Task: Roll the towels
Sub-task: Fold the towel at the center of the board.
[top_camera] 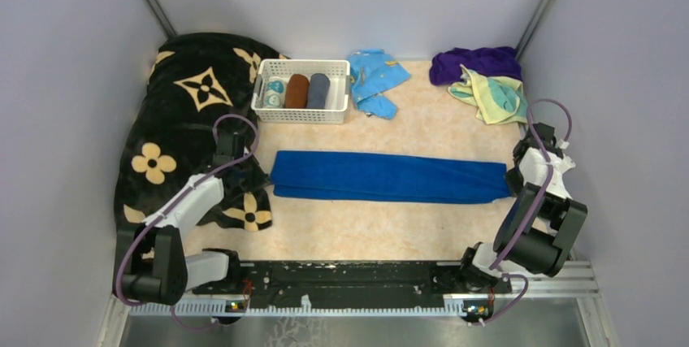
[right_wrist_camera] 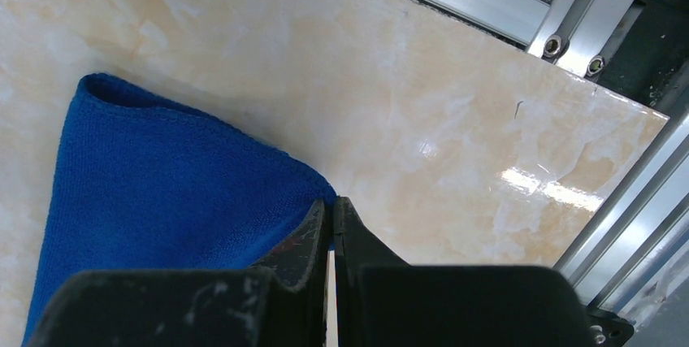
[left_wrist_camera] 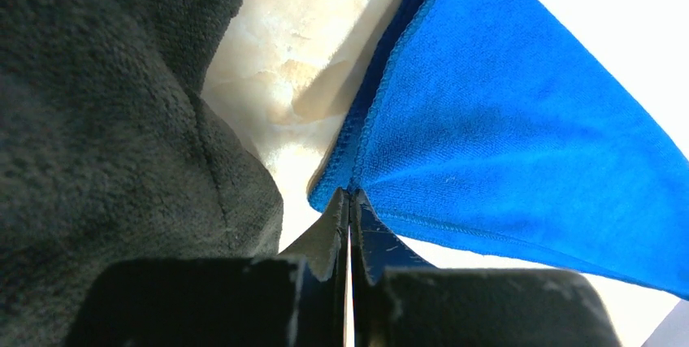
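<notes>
The left gripper (left_wrist_camera: 349,194) and right gripper (right_wrist_camera: 331,205) pinch opposite ends of the blue towel (top_camera: 390,176), apparently to keep it stretched flat for rolling.

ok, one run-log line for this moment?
blue towel: folded strip, unrolled | left gripper: shut on its left end | right gripper: shut on right end | purple towel, yellow towel: heaped

The marbled beige table (top_camera: 390,233) is carrying a white basket (top_camera: 302,116), with a black flowered blanket (top_camera: 187,111) lying bunched just left of the basket and a light blue cloth (top_camera: 375,79) lying crumpled just right of it. A blue towel (top_camera: 388,176), folded into a long strip, is lying nearer than the basket. A purple towel (top_camera: 475,62) and a pale yellow towel (top_camera: 496,97) are sitting heaped together well to the basket's right.
</notes>
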Tool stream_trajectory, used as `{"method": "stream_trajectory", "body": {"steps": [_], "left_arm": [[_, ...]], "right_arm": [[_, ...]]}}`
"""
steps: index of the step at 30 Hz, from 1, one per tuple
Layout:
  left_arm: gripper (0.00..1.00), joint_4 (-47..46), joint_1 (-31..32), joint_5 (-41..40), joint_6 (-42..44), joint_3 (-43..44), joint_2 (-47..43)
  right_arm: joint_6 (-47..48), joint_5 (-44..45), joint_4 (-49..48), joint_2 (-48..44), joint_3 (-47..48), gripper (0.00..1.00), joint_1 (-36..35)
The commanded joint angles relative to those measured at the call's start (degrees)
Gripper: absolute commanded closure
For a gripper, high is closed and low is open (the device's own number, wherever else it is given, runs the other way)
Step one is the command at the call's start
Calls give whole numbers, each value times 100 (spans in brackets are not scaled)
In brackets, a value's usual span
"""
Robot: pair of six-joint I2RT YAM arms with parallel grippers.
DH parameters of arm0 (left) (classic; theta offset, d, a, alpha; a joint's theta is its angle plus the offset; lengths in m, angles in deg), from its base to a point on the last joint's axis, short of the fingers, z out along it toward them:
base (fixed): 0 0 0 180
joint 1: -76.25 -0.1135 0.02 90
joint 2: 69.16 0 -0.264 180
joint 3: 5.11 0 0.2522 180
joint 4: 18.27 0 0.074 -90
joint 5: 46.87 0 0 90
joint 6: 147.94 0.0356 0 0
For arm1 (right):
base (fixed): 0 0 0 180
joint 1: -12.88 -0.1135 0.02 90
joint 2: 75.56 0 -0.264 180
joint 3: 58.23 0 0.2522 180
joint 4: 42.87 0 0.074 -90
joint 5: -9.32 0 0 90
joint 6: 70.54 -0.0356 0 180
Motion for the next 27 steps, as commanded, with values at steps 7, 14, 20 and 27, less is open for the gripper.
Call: {"method": "stream_trajectory", "body": {"steps": [7,14,20,27], "left_arm": [[100,109,-23,291,-44,-306,-108],[100,3,75,303,-76,-454,-53],[100,55,118,320,-72,-455,-105],[100,301,122,73,17,-215,-222]], "right_arm": [[-35,415,-355,138,-52,100,87],[-78,367,-397,172,116,100,87],[-48,338,-348,46,87,100,89],[-121,244,-51,-281,312,100,95]]}}
